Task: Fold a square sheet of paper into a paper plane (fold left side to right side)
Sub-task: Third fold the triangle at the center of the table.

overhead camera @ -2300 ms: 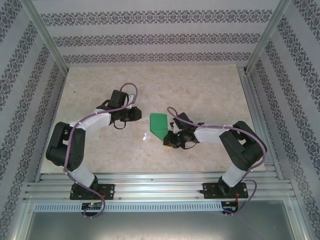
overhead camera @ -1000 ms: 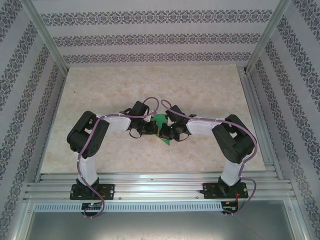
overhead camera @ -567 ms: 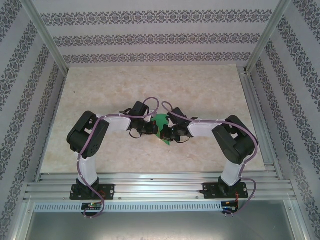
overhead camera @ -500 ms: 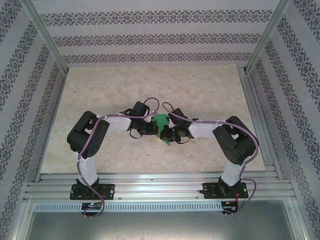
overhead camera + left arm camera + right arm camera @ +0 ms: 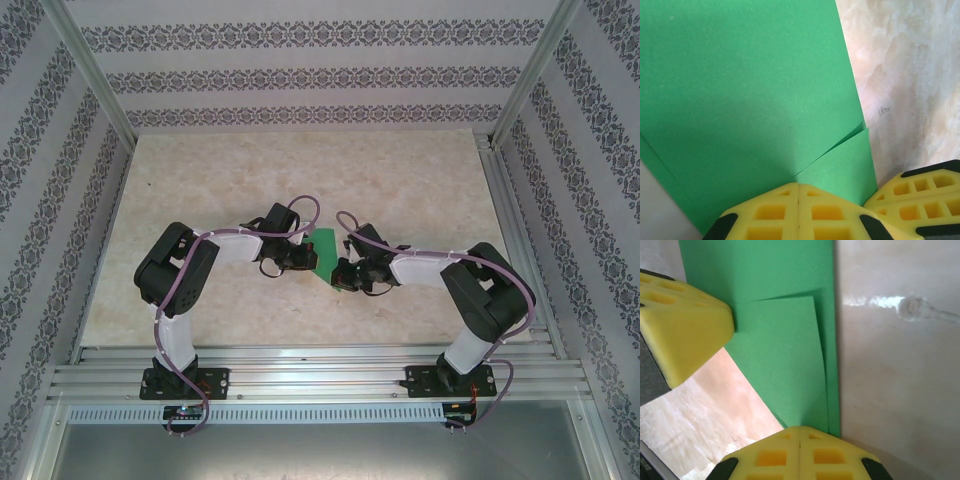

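Looking thin, light and floppy, the paper point(image 5: 322, 250) wants pinching at a free edge; left gripper point(image 5: 798, 192) and right gripper point(image 5: 800, 434) are closed.

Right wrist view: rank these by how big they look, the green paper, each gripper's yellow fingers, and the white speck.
1. green paper
2. left gripper's fingers and right gripper's fingers: they look alike, and both sit close to the lens, so they are left unranked
3. white speck
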`<state>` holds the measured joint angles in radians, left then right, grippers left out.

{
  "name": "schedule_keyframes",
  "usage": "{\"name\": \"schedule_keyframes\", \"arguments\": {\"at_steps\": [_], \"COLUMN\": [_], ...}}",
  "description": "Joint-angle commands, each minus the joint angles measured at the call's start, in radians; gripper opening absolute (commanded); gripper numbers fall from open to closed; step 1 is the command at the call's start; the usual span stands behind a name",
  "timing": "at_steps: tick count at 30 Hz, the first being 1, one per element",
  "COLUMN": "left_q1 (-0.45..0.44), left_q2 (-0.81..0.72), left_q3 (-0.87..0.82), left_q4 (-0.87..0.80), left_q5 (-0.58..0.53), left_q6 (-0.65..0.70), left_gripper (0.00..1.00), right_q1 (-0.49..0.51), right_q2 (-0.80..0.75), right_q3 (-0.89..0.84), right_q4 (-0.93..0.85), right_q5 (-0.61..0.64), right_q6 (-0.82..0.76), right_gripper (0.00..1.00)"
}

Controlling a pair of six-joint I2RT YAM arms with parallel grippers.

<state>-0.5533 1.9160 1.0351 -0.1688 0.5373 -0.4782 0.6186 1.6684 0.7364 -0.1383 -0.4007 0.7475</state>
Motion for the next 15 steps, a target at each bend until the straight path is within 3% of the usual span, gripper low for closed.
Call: {"name": "schedule_keyframes", "arguments": {"at_steps": [1, 10, 15], "left_q1": [0.005, 0.006, 0.007], "left_q2": [0.049, 0.033, -0.05], "left_q3": [-0.019, -0.016, 0.019], "left_q4": [-0.051, -0.034, -0.049], "left_q5": [-0.126, -0.089, -0.041], "left_q6": [0.035, 0.027, 0.004], "left_gripper": [0.02, 0.04, 0.15], "right_q1": [-0.014, -0.03, -0.032], "right_q2": [-0.008, -0.091, -0.198], "right_q3": [-0.056, -0.055, 0.053], "right_q4": [-0.177, -0.22, -0.358], "right_q5": [0.043, 0.052, 0.136], "right_q6": [-0.031, -0.044, -0.105], "right_gripper": [0.0, 0.01, 0.1]}}
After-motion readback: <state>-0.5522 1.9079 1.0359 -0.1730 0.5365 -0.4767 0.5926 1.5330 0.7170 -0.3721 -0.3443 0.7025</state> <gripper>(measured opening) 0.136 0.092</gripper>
